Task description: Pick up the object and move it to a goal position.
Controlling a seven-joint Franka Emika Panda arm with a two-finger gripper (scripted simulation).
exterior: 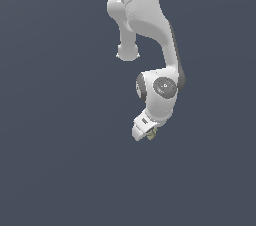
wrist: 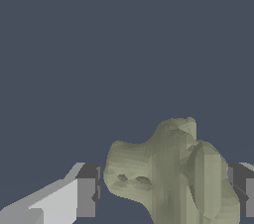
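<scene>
Your gripper (exterior: 144,133) pinches the object (wrist: 171,173) between its fingers (wrist: 87,196). You see an olive-tan, lumpy, irregular block with darker dents.

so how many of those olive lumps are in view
1. The olive lump sits between the gripper fingers in the wrist view; in the exterior view it peeks out at the arm's tip. None elsewhere.

In the exterior view we see only a sliver of the olive lump (exterior: 150,135), the rest hidden behind the claw (exterior: 142,131). The arm's top is cut off. In the wrist view, lump (wrist: 173,173) and fingers (wrist: 87,196) run off the edge.
</scene>
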